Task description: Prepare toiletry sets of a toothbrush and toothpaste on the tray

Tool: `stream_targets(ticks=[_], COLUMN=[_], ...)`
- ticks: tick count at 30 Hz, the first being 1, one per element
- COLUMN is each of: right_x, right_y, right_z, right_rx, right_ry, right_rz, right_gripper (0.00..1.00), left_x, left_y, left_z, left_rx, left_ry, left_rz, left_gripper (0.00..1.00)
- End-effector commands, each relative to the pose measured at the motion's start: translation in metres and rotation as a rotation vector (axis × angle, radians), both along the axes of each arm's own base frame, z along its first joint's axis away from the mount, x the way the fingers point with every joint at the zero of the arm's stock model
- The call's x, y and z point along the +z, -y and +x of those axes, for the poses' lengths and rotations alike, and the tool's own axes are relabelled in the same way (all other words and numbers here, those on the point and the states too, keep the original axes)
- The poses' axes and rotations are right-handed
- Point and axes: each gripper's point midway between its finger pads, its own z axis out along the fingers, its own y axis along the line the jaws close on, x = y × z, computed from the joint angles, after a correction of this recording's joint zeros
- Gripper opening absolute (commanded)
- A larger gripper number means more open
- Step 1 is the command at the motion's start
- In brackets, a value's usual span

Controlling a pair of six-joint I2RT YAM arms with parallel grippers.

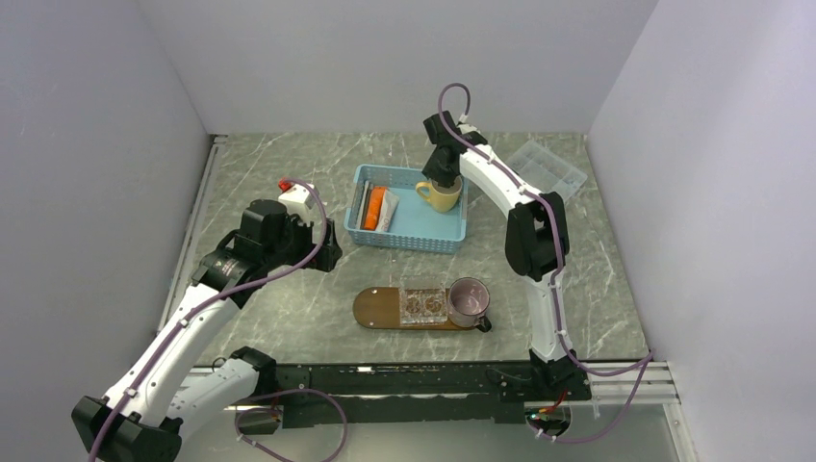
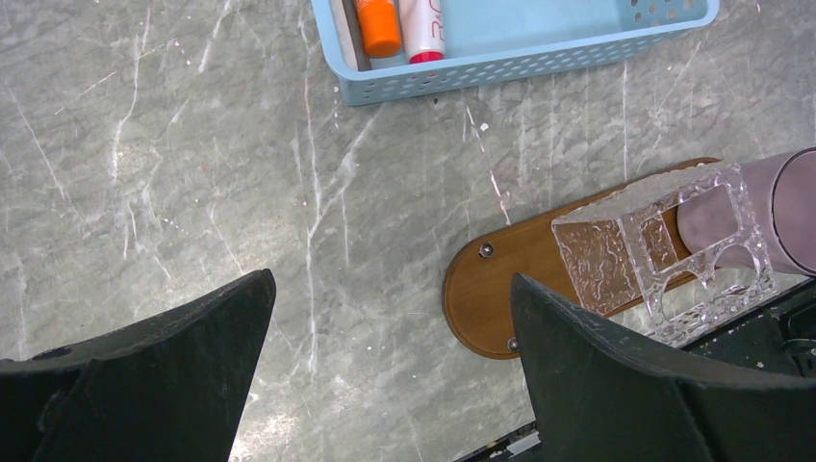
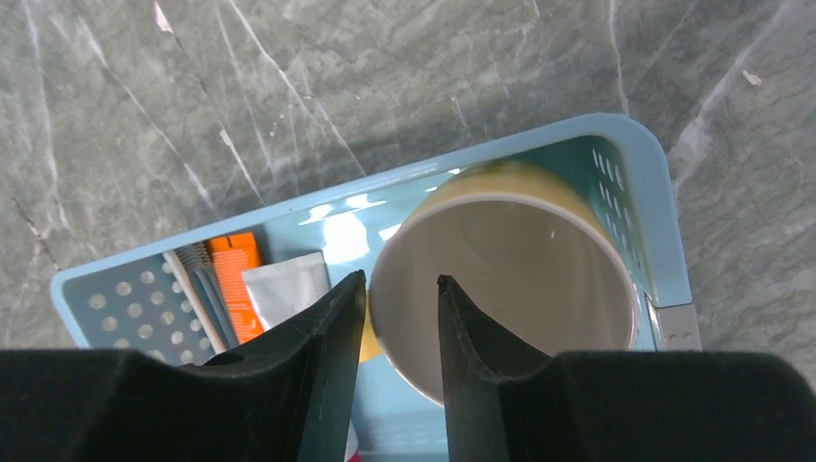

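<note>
The blue basket [image 1: 409, 234] holds two thin toothbrushes [image 3: 197, 289], one whitish and one grey, an orange toothpaste tube [image 3: 236, 284] and a white-silver tube [image 3: 289, 289]. Both tubes also show in the left wrist view: the orange one [image 2: 378, 27] and the white one [image 2: 423, 24]. The dark wooden tray [image 1: 377, 308] lies at the front. My right gripper [image 3: 401, 277] hangs over a yellow cup [image 3: 500, 279] in the basket. Its jaws stand narrowly apart astride the cup's rim. My left gripper [image 2: 392, 277] is wide open and empty above the table, left of the tray [image 2: 500, 289].
A clear patterned holder [image 1: 423, 304] and a purple-tinted cup [image 1: 468, 300] stand on the tray's right part. A clear compartment box [image 1: 547, 168] lies at the back right. Walls enclose the table on three sides.
</note>
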Motion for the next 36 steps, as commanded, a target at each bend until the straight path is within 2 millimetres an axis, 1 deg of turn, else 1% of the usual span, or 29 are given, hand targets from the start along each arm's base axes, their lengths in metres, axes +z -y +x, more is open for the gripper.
stream_targets(ticks=[1, 5, 10, 16, 19, 24, 30, 36], right_x=[-0.003, -0.006, -0.003, 0.006, 0.009, 0.02, 0.053, 0.074], right_y=[0.0, 0.0, 0.002, 0.003, 0.004, 0.005, 0.001, -0.001], right_z=[0.003, 0.0, -0.004, -0.01, -0.014, -0.02, -0.027, -0.031], right_rx=[0.008, 0.023, 0.036, 0.067, 0.08, 0.116, 0.172, 0.222], right_ry=[0.002, -0.005, 0.005, 0.014, 0.019, 0.035, 0.117, 0.171], right_rz=[0.013, 0.01, 0.003, -0.005, -0.008, -0.024, -0.054, -0.07], right_gripper=[0.35, 0.31, 0.24, 0.07, 0.0, 0.0, 0.0, 0.0], left_x=[0.009, 0.008, 0.007, 0.005, 0.004, 0.003, 0.003, 0.001], left_y=[0.004, 0.004, 0.004, 0.003, 0.003, 0.002, 0.002, 0.001], left_z=[0.002, 0.002, 0.003, 0.003, 0.004, 0.004, 0.005, 0.005], left_rx=[-0.004, 0.0, 0.001, 0.003, 0.006, 0.008, 0.01, 0.015], left_ry=[0.032, 0.029, 0.026, 0.02, 0.019, 0.017, 0.014, 0.011], left_rz=[-0.038, -0.034, -0.032, -0.026, -0.024, -0.02, -0.018, -0.013], left_gripper=[0.99, 0.99, 0.99, 0.99, 0.99, 0.99, 0.99, 0.99])
